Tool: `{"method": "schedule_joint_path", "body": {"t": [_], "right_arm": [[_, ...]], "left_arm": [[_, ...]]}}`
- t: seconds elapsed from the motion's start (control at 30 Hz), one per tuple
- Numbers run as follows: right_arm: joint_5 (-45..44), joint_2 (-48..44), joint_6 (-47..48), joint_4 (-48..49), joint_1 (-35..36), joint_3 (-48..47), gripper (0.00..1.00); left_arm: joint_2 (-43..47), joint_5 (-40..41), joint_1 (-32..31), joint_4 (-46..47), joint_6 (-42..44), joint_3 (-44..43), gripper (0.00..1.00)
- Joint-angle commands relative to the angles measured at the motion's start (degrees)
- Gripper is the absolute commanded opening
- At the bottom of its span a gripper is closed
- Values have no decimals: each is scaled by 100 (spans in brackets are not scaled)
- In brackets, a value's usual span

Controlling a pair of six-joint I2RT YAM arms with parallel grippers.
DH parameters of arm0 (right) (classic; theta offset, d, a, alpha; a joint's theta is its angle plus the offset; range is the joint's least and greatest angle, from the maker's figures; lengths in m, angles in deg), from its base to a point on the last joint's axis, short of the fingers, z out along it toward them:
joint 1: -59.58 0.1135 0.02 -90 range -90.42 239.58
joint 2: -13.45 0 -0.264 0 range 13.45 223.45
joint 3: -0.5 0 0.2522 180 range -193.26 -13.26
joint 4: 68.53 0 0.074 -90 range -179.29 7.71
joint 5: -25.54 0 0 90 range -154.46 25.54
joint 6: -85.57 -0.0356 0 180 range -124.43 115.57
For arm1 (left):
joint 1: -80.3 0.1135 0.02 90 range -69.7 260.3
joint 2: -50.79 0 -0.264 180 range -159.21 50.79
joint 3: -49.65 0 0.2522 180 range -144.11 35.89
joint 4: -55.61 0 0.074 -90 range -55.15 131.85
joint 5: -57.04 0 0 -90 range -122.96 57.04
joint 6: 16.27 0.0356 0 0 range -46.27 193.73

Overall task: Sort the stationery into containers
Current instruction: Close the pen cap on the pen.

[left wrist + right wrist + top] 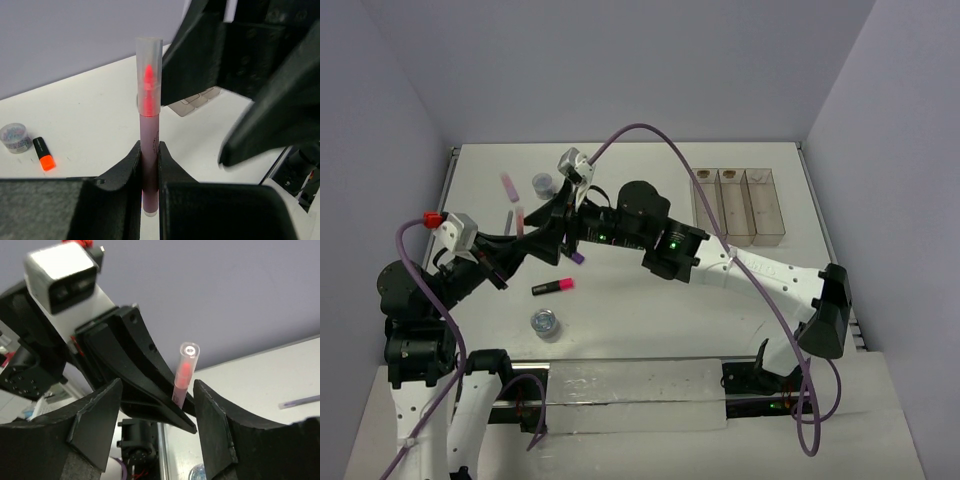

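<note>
1. The left gripper (150, 155) is clenched on a thin pink pen (149, 100), whose clear capped end sticks out past the fingertips.
2. The right gripper (156, 390) is released, with one jaw on each side of the pen's cap and neither touching it.
3. The three joined bins (740, 205) sit well apart from the pen, toward the table's (650, 300) right.
</note>
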Motion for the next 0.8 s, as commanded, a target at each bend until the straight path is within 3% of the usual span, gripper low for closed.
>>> {"method": "schedule_joint_path", "body": {"t": [0.0,0.03,0.1,0.2,0.33,0.5,0.7,0.77], "right_arm": [[-415,-370,202,-133,42,-460,64],[-731,-344,187,-184,41,-534,59],[-1017,-228,158,-223,34,-682,59],[-789,50,73,-299,37,-997,62],[-806,299,-41,-269,33,-1193,58],[-736,483,-16,-354,33,-1388,44],[-658,520,-80,-317,33,-1289,47],[-677,522,-78,-310,41,-1215,45]], "left_arm": [[60,-135,135,348,-381,51,0],[84,-202,142,370,-442,69,0],[110,-310,142,350,-431,101,0],[141,-288,142,254,-316,101,0],[145,-318,142,289,-317,101,0],[150,-340,142,350,-305,119,0],[156,-354,142,435,-354,154,0],[154,-329,142,432,-354,154,0]]}}
